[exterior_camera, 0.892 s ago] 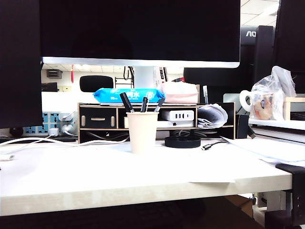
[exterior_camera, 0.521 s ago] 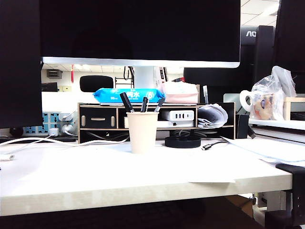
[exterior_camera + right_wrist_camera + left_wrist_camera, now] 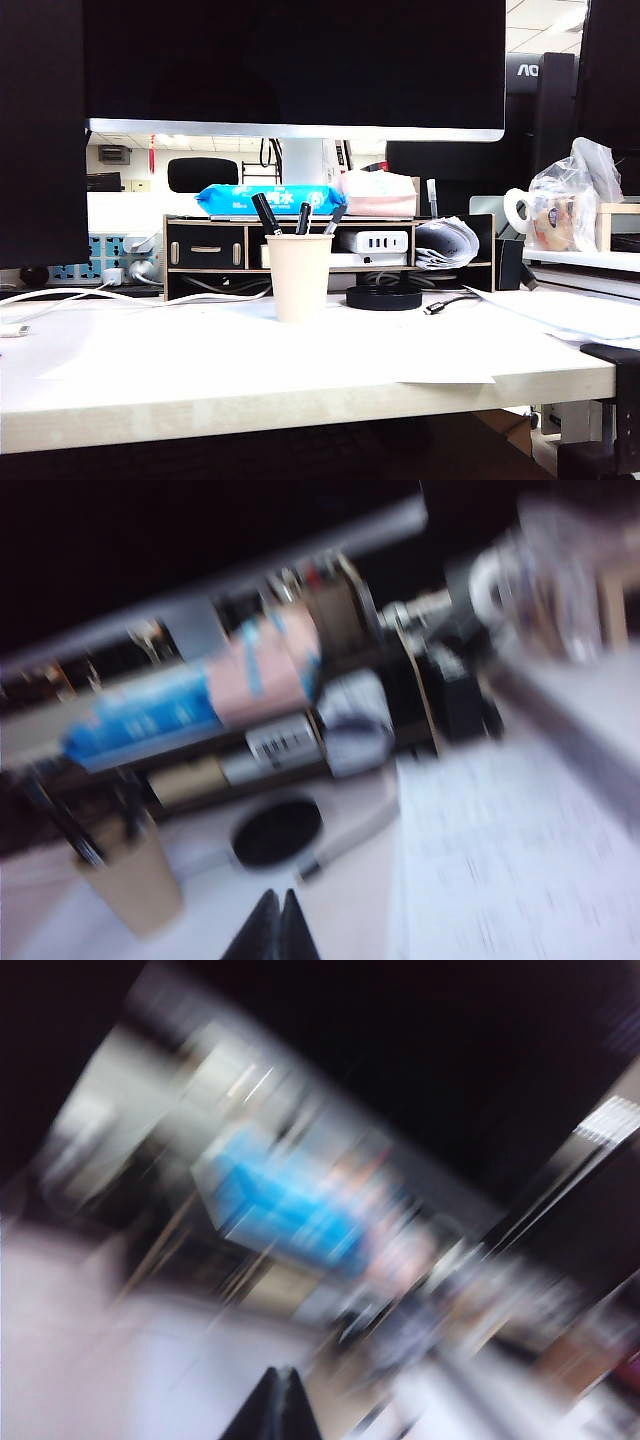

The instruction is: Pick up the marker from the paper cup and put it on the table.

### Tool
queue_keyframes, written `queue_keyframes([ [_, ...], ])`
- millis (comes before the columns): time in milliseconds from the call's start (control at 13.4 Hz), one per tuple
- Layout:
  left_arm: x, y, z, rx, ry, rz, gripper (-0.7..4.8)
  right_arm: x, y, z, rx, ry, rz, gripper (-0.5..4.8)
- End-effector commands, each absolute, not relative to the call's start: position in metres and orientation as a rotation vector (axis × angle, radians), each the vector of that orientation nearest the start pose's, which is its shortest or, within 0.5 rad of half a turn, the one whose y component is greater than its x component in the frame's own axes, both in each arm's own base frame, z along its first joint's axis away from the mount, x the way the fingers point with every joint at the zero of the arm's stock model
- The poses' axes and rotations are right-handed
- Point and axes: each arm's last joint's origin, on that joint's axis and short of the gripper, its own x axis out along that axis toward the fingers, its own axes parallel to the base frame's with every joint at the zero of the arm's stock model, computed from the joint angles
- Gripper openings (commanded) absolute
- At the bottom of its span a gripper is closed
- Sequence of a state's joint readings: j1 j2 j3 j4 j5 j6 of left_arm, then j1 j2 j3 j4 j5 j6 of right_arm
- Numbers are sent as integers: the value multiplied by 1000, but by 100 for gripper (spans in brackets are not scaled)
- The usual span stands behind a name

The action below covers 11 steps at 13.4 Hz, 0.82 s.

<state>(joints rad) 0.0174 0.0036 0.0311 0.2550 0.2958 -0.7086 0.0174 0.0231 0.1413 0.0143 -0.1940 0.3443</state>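
A beige paper cup (image 3: pixel 299 277) stands upright mid-table on the white table (image 3: pixel 250 365). Three dark pens stick out of its top. The marker (image 3: pixel 265 213) looks like the longest one, leaning left, but no lettering shows at this distance. In the blurred right wrist view, the paper cup (image 3: pixel 130 880) and its pens lie ahead and to one side of my right gripper (image 3: pixel 278 891), which is shut and empty. My left gripper (image 3: pixel 281 1369) is shut with nothing in it; its view is heavily smeared and no cup can be made out. Neither gripper appears in the exterior view.
Behind the cup stands a black-and-wood drawer shelf (image 3: pixel 205 245) with a blue wipes pack (image 3: pixel 270 198) on top, under a big monitor (image 3: pixel 290 60). A black round disc (image 3: pixel 383 297) with a cable sits right of the cup. Papers (image 3: pixel 560 315) and a bagged white mug (image 3: pixel 520 212) are far right.
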Motion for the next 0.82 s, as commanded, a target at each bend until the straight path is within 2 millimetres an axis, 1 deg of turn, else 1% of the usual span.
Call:
queue_keyframes([
  [74, 78, -7, 246, -572, -258, -386, -2, 90, 7, 244, 330, -169, 249, -2],
  [149, 78, -7, 261, -501, -264, -373, -2, 97, 8, 257, 324, -182, 270, -2],
  [223, 83, -7, 268, -463, -247, -360, -2, 107, 9, 265, 318, -167, 305, -2],
  [297, 89, -7, 271, -449, -223, -352, -2, 118, 11, 271, 314, -139, 354, -2],
  [372, 103, -8, 271, -456, -164, -364, -2, 140, 18, 281, 289, -56, 521, -2],
  [446, 112, -9, 270, -456, -117, -403, -2, 157, 24, 286, 271, 11, 623, -2],
  [521, 124, -11, 267, -462, -44, -447, -2, 186, 35, 292, 262, 106, 761, -2],
  [595, 135, -13, 263, -461, 3, -448, -2, 206, 47, 294, 267, 161, 834, -2],
  [669, 145, -16, 261, -438, 46, -455, -2, 231, 64, 295, 238, 202, 892, -2],
  [818, 167, -26, 257, -383, 138, -498, -2, 268, 102, 294, 186, 259, 997, -2],
])
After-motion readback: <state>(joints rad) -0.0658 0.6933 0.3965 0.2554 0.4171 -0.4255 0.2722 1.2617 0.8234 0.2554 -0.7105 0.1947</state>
